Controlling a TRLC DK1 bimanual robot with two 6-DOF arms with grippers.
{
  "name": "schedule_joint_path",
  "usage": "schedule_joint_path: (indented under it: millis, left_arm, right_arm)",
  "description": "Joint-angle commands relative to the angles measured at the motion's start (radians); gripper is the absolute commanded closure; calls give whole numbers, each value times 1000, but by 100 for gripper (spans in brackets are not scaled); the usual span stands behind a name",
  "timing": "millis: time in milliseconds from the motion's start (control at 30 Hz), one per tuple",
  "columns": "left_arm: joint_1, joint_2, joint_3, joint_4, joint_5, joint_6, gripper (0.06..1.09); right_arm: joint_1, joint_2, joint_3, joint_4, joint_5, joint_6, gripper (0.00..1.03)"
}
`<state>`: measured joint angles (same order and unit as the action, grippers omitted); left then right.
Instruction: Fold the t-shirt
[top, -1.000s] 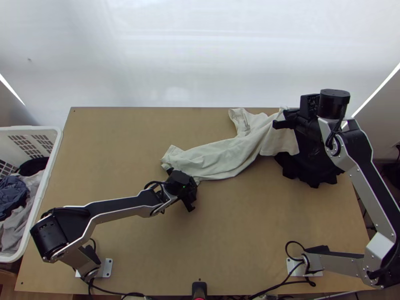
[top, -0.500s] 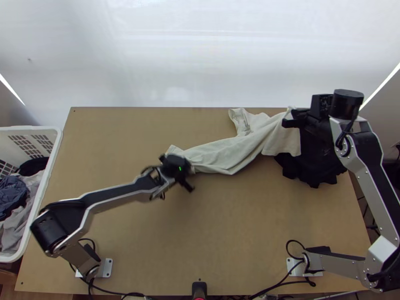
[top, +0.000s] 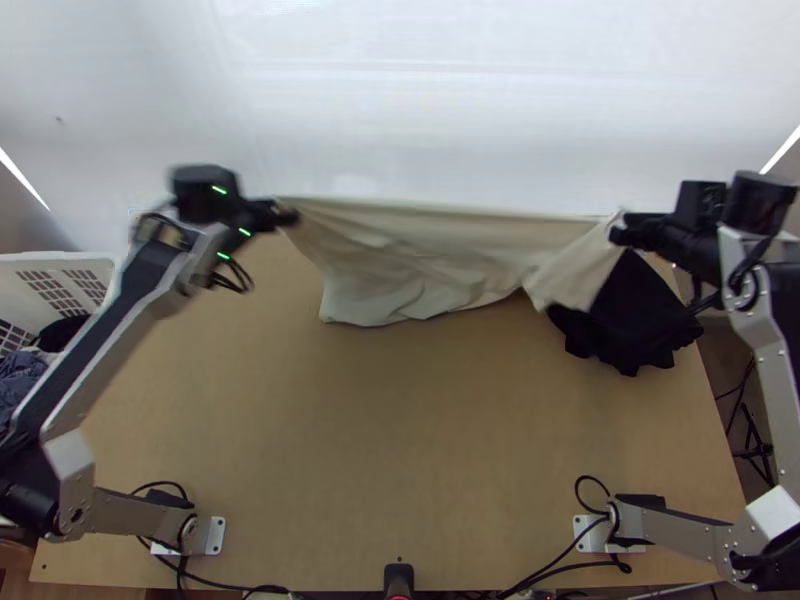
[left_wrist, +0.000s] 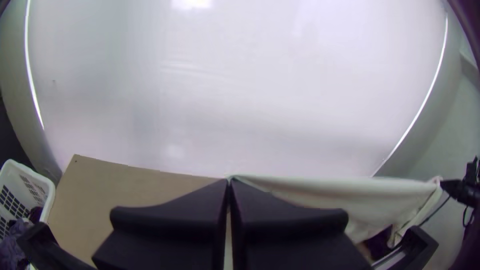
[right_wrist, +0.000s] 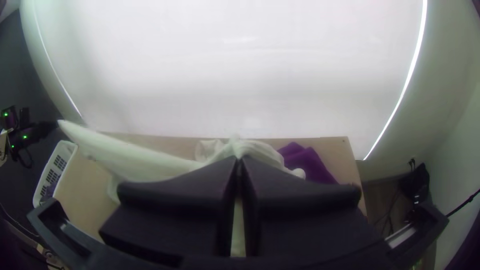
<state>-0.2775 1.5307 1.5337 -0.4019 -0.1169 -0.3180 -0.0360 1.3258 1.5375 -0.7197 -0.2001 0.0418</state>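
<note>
The t-shirt (top: 420, 265) is suspended along the far edge of the counter (top: 400, 450), its upper margin drawn nearly straight between two grips. One end is pinched by the left end effector (top: 288, 215), the other by the right end effector (top: 617, 232); both are closed on the fabric. Below the taut margin, the cloth hangs in loose creases. Whether its lower hem touches the counter cannot be told.

The step in hand is judged to be stretching before laying out. Both grips should be kept level, and tension should be held just firm enough to remove sag; excess pull may cause a pinched end to slip. The cloth should then be lowered evenly and drawn toward the near edge, so that the hanging part is laid flat before any fold is made. The bunched portion beside the right grip may need to be shaken out first.

A dark garment (top: 625, 325) lies at the right edge, near the far right corner, partly overlapped by the t-shirt; it could be caught or dragged. A white basket (top: 108, 268) containing clothes (top: 20, 375) stands beyond the left edge.
</note>
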Motion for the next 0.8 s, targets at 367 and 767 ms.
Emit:
schedule_joint_path:
  millis: [367,767]
  left_arm:
    - [273,-457,155,-25,10,-82,105]
    - [305,-825,102,-89,8,-76,105]
  right_arm:
    - [-10,-123,472,-26,-4,-28,100]
    - [97,-410,529,-204,-4,-154,100]
